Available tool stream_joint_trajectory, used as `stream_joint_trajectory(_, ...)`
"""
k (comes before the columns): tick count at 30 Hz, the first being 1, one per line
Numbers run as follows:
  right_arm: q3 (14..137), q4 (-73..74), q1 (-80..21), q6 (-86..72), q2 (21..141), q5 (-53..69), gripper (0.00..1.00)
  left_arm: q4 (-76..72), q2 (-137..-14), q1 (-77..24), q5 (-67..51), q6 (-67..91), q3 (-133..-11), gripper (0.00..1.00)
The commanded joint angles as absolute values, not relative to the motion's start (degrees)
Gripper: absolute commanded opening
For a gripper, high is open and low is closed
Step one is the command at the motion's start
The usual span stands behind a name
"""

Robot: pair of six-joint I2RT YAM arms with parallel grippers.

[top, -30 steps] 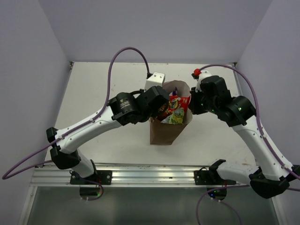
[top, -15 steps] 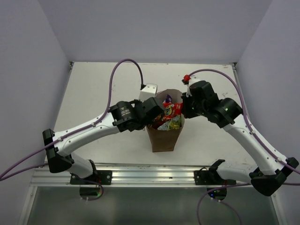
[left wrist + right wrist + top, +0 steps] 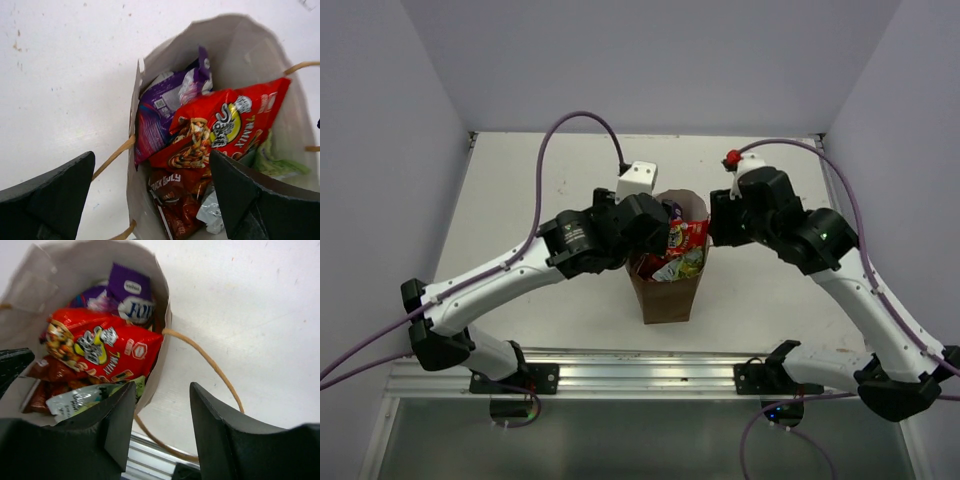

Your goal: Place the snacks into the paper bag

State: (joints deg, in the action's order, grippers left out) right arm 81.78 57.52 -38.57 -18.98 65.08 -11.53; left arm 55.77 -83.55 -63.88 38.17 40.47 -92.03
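The brown paper bag (image 3: pixel 668 296) stands upright mid-table with its mouth open. The snacks (image 3: pixel 680 242) fill it: a purple packet (image 3: pixel 159 107), a red printed packet (image 3: pixel 227 125), a dark red-brown one (image 3: pixel 176 200), a green one (image 3: pixel 270 161) and a silvery one (image 3: pixel 75 401). My left gripper (image 3: pixel 150 167) is open and straddles the bag's left wall without touching it. My right gripper (image 3: pixel 161 392) is open astride the right wall (image 3: pixel 159 365), with a tan handle loop (image 3: pixel 212 367) lying beside it.
White table (image 3: pixel 520 190) enclosed by pale walls on three sides. An aluminium rail (image 3: pixel 640 375) runs along the near edge by the arm bases. Purple cables (image 3: pixel 555 150) arch over both arms.
Both grippers have gone from shut to open, letting go of the bag's rim. The bag has come from leaning to standing upright, a little nearer the front edge.
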Motion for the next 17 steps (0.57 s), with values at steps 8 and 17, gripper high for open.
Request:
stream_joint_trajectory(8, 103.89, 70.66, -38.67, -17.49, 63.81, -32.23, 0.57, 47.29, -72.96, -63.11, 54.12, 28.23, -109.87, 1.0)
stream_joint_trajectory(17, 93.97, 78.48, -38.67, -21.97, 59.07, -47.37, 0.7, 45.71, -58.63, -49.67, 49.42, 24.52, -91.34, 1.0)
